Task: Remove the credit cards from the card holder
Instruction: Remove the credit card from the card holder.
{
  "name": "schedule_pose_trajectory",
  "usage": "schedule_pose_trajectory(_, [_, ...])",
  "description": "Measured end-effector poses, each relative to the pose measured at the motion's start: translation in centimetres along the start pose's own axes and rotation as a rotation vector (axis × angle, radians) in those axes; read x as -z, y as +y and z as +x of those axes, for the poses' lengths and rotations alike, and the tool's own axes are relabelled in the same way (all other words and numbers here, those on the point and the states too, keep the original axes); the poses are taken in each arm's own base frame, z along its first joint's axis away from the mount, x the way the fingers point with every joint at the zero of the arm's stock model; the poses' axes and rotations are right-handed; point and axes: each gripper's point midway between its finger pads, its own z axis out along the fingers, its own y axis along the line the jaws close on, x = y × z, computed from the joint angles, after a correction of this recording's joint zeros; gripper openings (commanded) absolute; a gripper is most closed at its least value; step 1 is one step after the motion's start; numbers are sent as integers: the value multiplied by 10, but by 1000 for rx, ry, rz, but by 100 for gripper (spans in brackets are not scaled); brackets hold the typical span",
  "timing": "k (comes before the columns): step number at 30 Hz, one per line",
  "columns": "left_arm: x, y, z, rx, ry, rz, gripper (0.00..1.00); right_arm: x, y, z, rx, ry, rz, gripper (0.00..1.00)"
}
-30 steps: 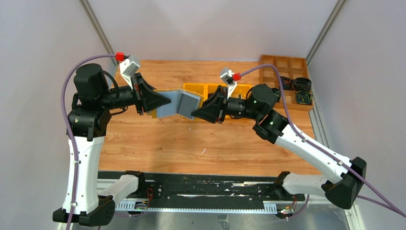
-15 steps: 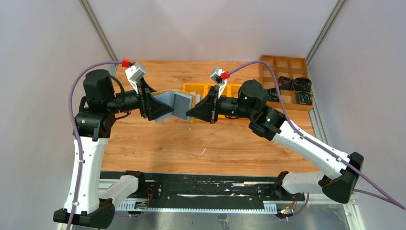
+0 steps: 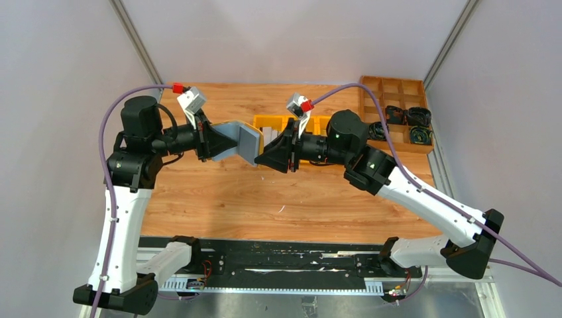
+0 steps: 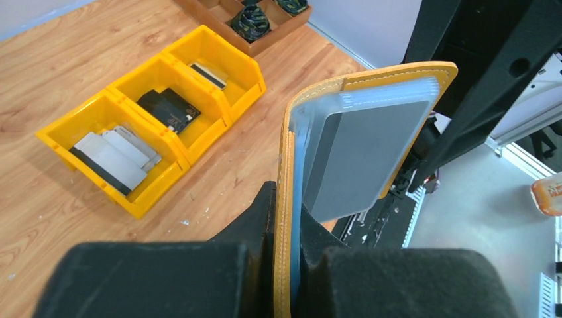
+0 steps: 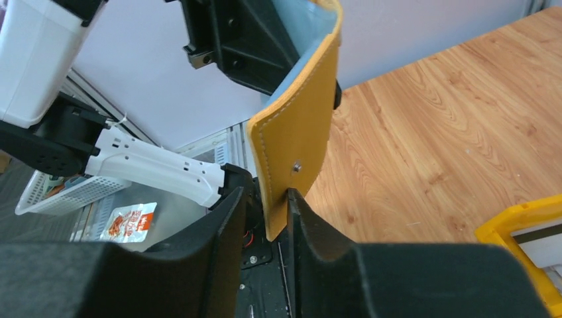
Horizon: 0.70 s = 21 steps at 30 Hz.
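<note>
Mustard-yellow folding card holder (image 3: 248, 142), silvery-grey inside, hangs half-open in the air above the wooden table (image 3: 265, 192), between the arms. The left gripper (image 4: 288, 225) pinches one flap's edge tight; the right gripper (image 5: 266, 205) opens around the other flap's corner. One grey card (image 4: 361, 159) sits in its clear pocket (pale grey credit cards (image 4: 116, 156) lie in a yellow plastic bin (image 4: 159, 189)).

Top external: high behind the arm bases, looking down from afar on the whole table (image 3: 219, 199).
Left wrist: close behind the left gripper (image 4: 286, 212), facing yellow bins (image 4: 156, 192) beyond its fingertips.
Right wrist: close behind the right gripper (image 5: 267, 199), facing the left arm (image 5: 152, 169).
Shared: card holder (image 3: 246, 142) between both grippers.
</note>
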Motion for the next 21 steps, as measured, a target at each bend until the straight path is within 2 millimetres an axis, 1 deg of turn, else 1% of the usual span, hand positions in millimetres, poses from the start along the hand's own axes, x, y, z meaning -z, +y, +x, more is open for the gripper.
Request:
schedule_pose_trajectory(2, [0,-1,-2,2,1,8,0,1,4,-2,5,-7,-15,37])
schedule_pose_trajectory(5, [0,-3,-5,-3,-2,18,0,5,8,-7,16,-24,-24,36])
schedule_pose_trajectory(6, [1,-5,-7,-8,-6,24,0,6,9,-9,19,-30,-24,34])
schedule_pose_trajectory(9, [2,-12,-11,-19,-14,49,0,7,7,-11,25,-39,-10,23])
schedule_pose_trajectory(12, [3,-17,-13,-24,-18,71,0,7,6,-11,29,-43,-4,18])
schedule_pose_trajectory(14, [4,-19,-13,-25,-19,83,0,8,6,-11,33,-51,-7,18])
schedule_pose_trajectory(18, [4,-22,-13,-23,-18,101,0,10,13,-12,40,-59,-40,30])
schedule_pose_trajectory(20, [4,-23,-13,-23,-18,105,0,12,19,-12,43,-60,-68,31])
schedule_pose_trajectory(21, [4,-23,-13,-23,-18,107,0,12,21,-13,46,-62,-77,29])
